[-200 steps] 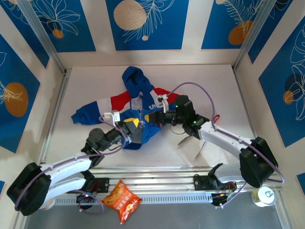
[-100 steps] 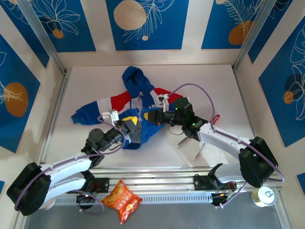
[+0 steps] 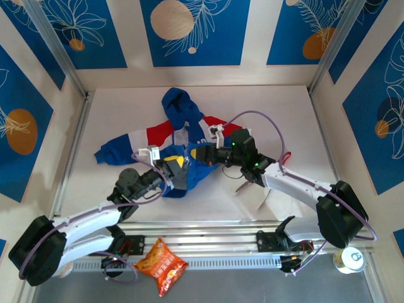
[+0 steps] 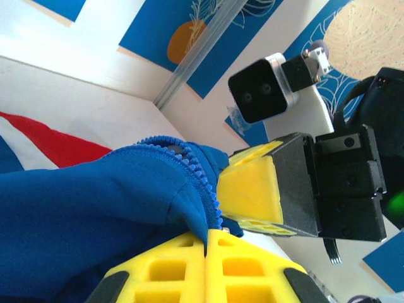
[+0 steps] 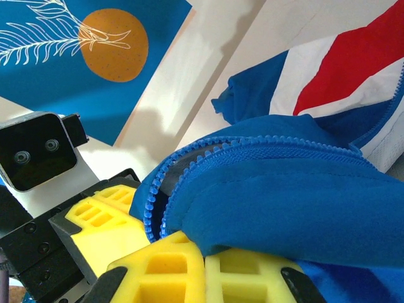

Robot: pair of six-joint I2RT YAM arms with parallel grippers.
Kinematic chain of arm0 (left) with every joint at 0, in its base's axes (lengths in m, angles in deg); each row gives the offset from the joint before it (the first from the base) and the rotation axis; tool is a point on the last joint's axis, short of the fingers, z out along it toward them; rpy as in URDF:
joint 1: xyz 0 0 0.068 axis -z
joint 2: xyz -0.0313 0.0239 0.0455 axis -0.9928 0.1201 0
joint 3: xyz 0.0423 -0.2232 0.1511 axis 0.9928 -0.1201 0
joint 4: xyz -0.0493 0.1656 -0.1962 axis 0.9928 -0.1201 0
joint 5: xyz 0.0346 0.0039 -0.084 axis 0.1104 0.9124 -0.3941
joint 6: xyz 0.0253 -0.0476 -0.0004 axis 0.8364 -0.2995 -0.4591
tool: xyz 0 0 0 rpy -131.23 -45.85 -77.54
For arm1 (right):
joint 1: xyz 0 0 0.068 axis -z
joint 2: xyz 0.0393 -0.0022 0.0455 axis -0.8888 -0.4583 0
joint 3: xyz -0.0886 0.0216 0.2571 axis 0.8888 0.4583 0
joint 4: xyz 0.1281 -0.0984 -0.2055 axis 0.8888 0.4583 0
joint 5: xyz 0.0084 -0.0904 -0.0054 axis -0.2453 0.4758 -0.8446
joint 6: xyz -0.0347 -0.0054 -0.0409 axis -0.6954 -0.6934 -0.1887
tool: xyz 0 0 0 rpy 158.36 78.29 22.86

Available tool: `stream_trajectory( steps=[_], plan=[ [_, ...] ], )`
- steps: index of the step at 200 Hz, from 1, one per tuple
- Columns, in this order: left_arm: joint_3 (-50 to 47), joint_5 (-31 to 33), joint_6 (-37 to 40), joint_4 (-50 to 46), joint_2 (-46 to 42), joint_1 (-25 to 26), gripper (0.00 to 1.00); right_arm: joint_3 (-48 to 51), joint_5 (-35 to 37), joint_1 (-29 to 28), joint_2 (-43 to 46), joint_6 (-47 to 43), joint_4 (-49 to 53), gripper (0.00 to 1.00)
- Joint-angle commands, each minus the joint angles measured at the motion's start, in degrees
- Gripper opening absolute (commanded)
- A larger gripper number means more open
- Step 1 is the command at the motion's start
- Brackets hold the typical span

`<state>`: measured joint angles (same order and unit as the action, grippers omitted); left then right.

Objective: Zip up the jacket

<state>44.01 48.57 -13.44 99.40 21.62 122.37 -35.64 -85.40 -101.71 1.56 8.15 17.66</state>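
The jacket (image 3: 170, 129) lies on the table's middle, royal blue with red and white bands, hood pointing to the far side. Its lower front is bunched up between the two arms. My left gripper (image 3: 178, 165) is shut on the blue fabric at the zipper edge (image 4: 203, 183), yellow pads (image 4: 249, 271) pressed together. My right gripper (image 3: 201, 155) faces it from the right, shut on the other blue front panel (image 5: 284, 208) beside the zipper teeth (image 5: 189, 154). The two grippers sit almost touching; the right one's yellow pad (image 4: 249, 189) shows in the left wrist view.
A snack bag (image 3: 161, 264) lies at the near edge by the left arm's base. A can (image 3: 349, 259) stands at the near right corner. Something small and red (image 3: 287, 156) lies just behind the right arm. White walls with blue panels enclose the table (image 3: 278, 107).
The right gripper has turned slightly over the last second. The left arm and the jacket have barely moved.
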Motion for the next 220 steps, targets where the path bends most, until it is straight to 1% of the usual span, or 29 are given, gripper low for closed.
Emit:
stream_trajectory(
  steps=[1,50,85,128,160,179,207,220],
  plan=[
    [1.47,-3.42,1.15,-5.10,-1.50,0.34,0.00,-0.59,2.01,0.74,1.00,-0.15,-1.65,0.00],
    [2.66,-4.61,1.36,-11.44,-1.78,0.30,0.00,-0.85,1.38,0.70,-0.23,1.48,-2.76,0.00],
    [4.50,-5.72,2.48,-17.15,-1.18,0.34,0.00,-0.30,3.03,0.73,0.15,2.78,-1.84,0.00],
    [4.59,-5.24,2.45,-21.85,-1.35,0.36,0.00,0.55,3.46,0.83,-1.75,5.52,-3.84,0.00],
    [6.69,-6.11,4.42,-28.30,0.46,0.43,0.00,2.01,3.14,1.60,-4.37,9.25,-7.08,0.00],
    [6.25,-6.28,3.86,-27.35,2.62,0.38,0.00,3.19,3.19,2.37,-5.93,10.84,-9.40,0.00],
    [5.38,-8.23,0.90,-23.29,7.67,0.43,0.00,4.45,4.17,3.44,-7.84,12.05,-10.20,0.00],
    [5.48,-8.46,-0.26,-22.86,10.00,0.46,0.00,4.86,3.92,3.86,-8.79,12.25,-10.48,0.00]
  ],
)
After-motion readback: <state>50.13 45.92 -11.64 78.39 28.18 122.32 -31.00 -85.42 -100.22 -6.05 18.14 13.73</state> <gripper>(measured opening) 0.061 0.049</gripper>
